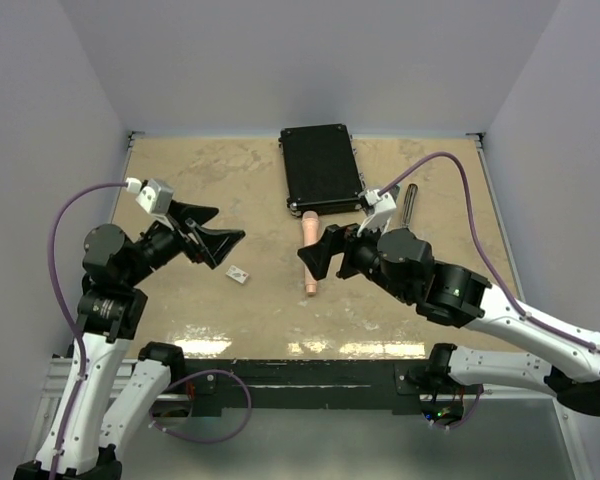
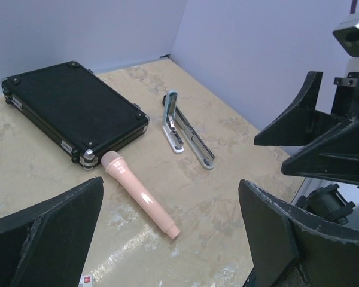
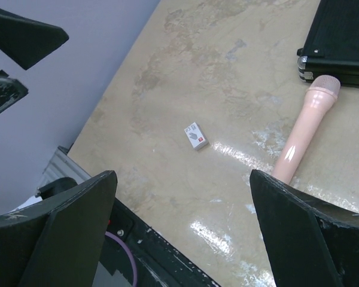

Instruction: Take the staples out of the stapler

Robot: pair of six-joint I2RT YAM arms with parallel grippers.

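The stapler (image 2: 182,128) lies flipped open on the table beside the black case, its silvery arm and base spread in a V. It also shows in the top view as a thin strip (image 1: 411,203) behind my right arm. The staples are out of view; I cannot make any out in or near it. My left gripper (image 1: 230,224) (image 2: 170,197) hovers open and empty over the left half of the table, facing the stapler from well away. My right gripper (image 1: 315,250) (image 3: 182,176) is open and empty too, hanging just right of the pink handle-shaped object (image 1: 310,258).
A closed black case (image 1: 320,168) lies at the back centre. The pink object (image 2: 140,194) lies in front of it, pointing toward the near edge. A small white card with red marks (image 1: 238,274) (image 3: 195,136) lies between the grippers. Walls enclose the table on three sides.
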